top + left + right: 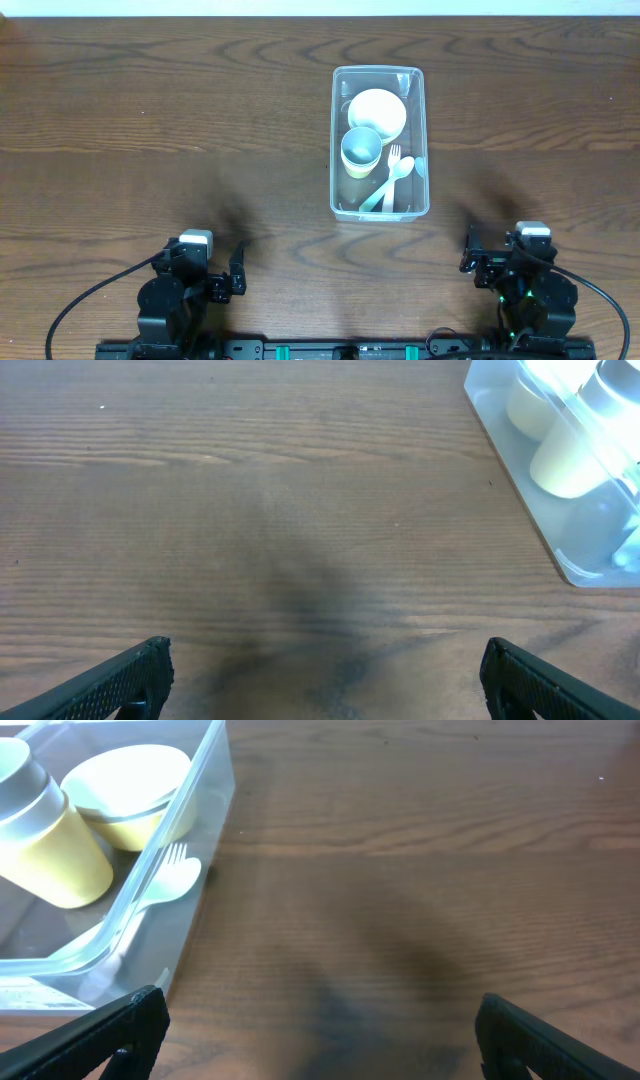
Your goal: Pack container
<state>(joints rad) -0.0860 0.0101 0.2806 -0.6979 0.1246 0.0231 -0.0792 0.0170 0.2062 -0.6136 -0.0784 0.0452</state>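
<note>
The clear plastic container [379, 141] stands upright on the wooden table, centre right. Inside it sit a pale yellow bowl [377, 112], a cup [361, 151] with a grey-green rim, and a light fork [391, 172] and spoon [402, 170]. The container's corner shows at the top right of the left wrist view [560, 490] and at the left of the right wrist view [150, 870]. My left gripper [233, 275] rests near the front edge, open and empty [325, 675]. My right gripper [478, 255] is also near the front, open and empty [320, 1030].
Brown wood-grain table [150, 130] surrounds the container on all sides. The arm bases and a black rail [340, 350] run along the front edge.
</note>
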